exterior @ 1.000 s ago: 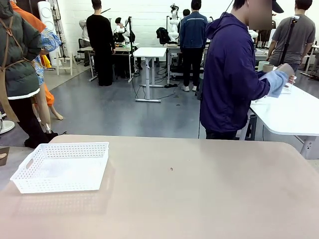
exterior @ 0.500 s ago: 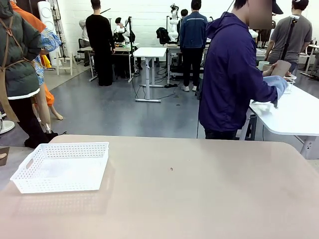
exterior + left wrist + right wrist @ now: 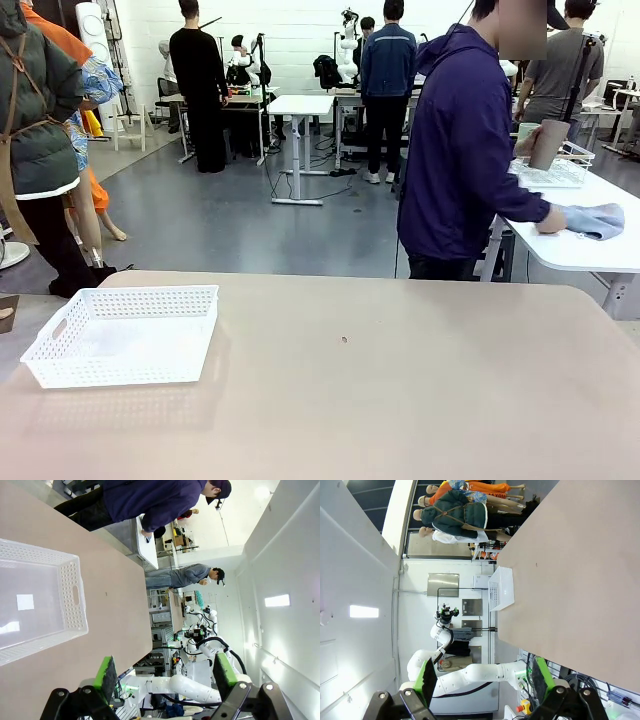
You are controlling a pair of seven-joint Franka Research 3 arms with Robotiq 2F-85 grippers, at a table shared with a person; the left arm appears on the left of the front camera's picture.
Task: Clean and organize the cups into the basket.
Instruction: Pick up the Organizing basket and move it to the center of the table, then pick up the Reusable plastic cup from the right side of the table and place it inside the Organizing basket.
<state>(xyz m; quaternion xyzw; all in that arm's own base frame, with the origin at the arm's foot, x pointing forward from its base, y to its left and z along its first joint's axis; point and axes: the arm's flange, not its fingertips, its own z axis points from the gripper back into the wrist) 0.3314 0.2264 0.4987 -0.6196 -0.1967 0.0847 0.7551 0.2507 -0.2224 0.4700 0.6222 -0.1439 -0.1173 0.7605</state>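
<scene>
Cups: one tan cup is held up by the person at the white side bench, above a wire basket and well apart from my bench. The person's other hand rests by a blue cloth, presumably for wiping. The white perforated basket lies empty at the bench's left, ready to receive. My left tool and right tool stand spread wide, gripping nothing, raised off the bench top, which I judge leaves room for a handover.
</scene>
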